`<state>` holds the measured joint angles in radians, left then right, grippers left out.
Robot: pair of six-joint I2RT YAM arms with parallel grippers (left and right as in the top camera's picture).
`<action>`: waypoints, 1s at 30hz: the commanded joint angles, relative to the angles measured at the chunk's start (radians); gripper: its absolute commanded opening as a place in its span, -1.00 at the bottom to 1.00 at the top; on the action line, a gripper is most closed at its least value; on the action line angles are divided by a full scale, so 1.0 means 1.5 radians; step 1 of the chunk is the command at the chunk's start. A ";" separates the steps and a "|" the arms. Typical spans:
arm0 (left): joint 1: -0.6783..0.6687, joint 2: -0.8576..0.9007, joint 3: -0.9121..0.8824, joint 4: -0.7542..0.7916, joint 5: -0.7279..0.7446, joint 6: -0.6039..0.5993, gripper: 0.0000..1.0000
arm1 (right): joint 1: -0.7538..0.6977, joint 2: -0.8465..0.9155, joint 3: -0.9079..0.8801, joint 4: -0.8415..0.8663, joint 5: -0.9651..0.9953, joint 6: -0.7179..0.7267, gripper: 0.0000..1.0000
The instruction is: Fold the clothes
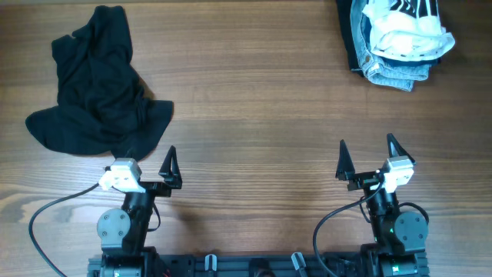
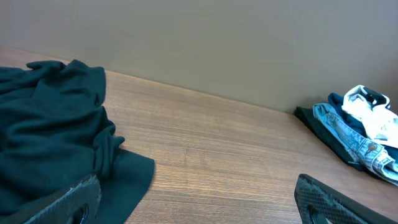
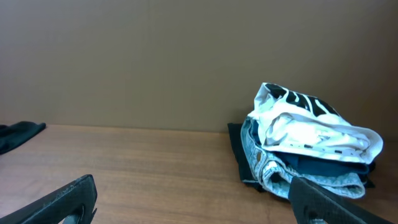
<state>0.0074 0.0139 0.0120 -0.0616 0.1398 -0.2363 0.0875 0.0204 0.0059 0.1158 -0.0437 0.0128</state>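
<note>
A crumpled black garment (image 1: 96, 85) lies unfolded at the far left of the wooden table; it also shows in the left wrist view (image 2: 50, 137). A stack of folded clothes (image 1: 396, 38), denim below and white on top, sits at the far right corner, also seen in the right wrist view (image 3: 305, 146) and the left wrist view (image 2: 360, 134). My left gripper (image 1: 146, 161) is open and empty near the front edge, just below the black garment's hem. My right gripper (image 1: 367, 158) is open and empty near the front right.
The wooden table (image 1: 254, 115) stretches between the garment and the stack. A plain wall (image 3: 155, 62) rises behind the table's far edge. Cables run from both arm bases at the front edge.
</note>
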 commanded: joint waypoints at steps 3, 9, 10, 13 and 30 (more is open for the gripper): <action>-0.003 -0.006 -0.004 0.006 -0.006 0.005 1.00 | 0.003 0.000 0.000 0.039 -0.101 -0.007 0.99; -0.003 0.006 0.032 0.005 0.011 0.005 0.99 | 0.003 0.026 0.032 0.038 -0.164 -0.007 0.99; -0.003 0.016 0.048 -0.001 0.010 0.006 1.00 | 0.003 0.040 0.045 0.038 -0.164 -0.009 1.00; -0.003 0.065 0.105 -0.026 0.000 0.007 1.00 | 0.003 0.093 0.088 0.038 -0.165 -0.014 0.99; -0.003 0.636 0.669 -0.458 -0.071 0.073 1.00 | 0.003 0.741 0.629 -0.266 -0.326 -0.009 0.99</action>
<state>0.0071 0.8288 0.8509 -0.6243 0.1089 -0.1604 0.0879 0.9771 0.7727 -0.1658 -0.4717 0.0013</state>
